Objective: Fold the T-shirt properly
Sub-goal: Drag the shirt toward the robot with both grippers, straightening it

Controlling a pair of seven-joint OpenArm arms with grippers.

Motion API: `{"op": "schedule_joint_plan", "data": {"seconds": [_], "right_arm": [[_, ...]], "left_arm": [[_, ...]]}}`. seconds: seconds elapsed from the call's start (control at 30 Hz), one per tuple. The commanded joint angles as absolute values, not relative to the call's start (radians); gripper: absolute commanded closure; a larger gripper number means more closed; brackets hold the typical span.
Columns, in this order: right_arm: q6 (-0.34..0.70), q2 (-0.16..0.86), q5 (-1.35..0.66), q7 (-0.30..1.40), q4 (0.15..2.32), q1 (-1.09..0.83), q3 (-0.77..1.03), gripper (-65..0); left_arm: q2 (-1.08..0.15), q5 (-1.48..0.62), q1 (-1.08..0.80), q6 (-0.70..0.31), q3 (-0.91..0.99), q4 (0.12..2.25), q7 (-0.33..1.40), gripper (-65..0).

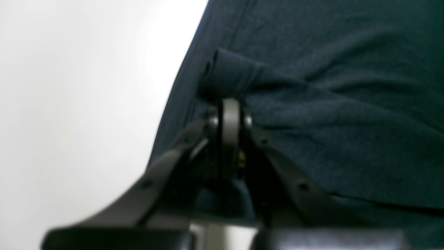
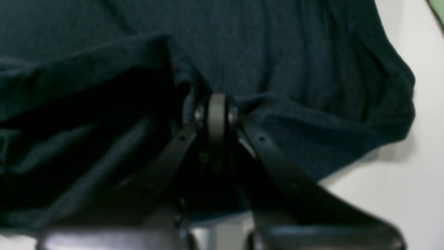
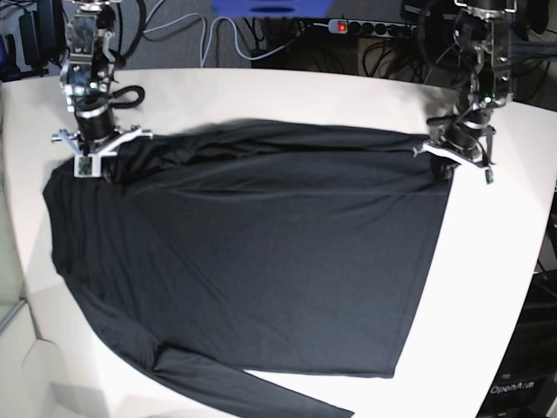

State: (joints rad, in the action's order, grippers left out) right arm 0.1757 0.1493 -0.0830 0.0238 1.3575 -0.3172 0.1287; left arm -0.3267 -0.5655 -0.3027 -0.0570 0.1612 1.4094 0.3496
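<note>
Folding at an early stage: the T-shirt [image 3: 261, 261] is lying mostly flat across the white table [image 3: 496, 261], its far edge turning over in a narrow band, one long sleeve [image 3: 218, 374] trailing toward the near edge. The left gripper [image 1: 229, 114] is pinching a bunched fold at one far corner, jaws together on cloth; the right gripper [image 2: 216, 111] is clamping the other far corner likewise. The main folds appear to be remaining. The fabric is reading as thin, dark, smooth and limp, creasing softly
</note>
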Motion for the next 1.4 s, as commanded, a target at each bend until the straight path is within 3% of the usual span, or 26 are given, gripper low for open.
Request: {"op": "schedule_joint_plan", "data": {"seconds": [0.0, 0.27, 0.53, 1.37], "right_arm": [[0.183, 0.145, -0.041, 0.225, 1.331, -0.372, 0.127, -0.1], [0.183, 0.142, -0.042, 0.193, 1.331, -0.437, 0.127, -0.1], [0.183, 0.119, -0.042, 0.088, 1.331, -0.518, 0.127, -0.1], [0.185, 0.110, -0.042, -0.051, 1.331, -0.602, 0.148, -0.1]], "left_arm": [[-0.331, -0.530, -0.346, -0.004, 0.162, 1.391, 0.475, -1.1], [-0.343, -0.530, -0.404, -0.007, 0.162, 1.399, 0.475, -1.1], [-0.343, -0.530, -0.443, -0.110, 0.165, 1.397, 0.473, -1.1], [-0.344, -0.532, -0.545, -0.110, 0.165, 1.400, 0.424, -1.1]]}}
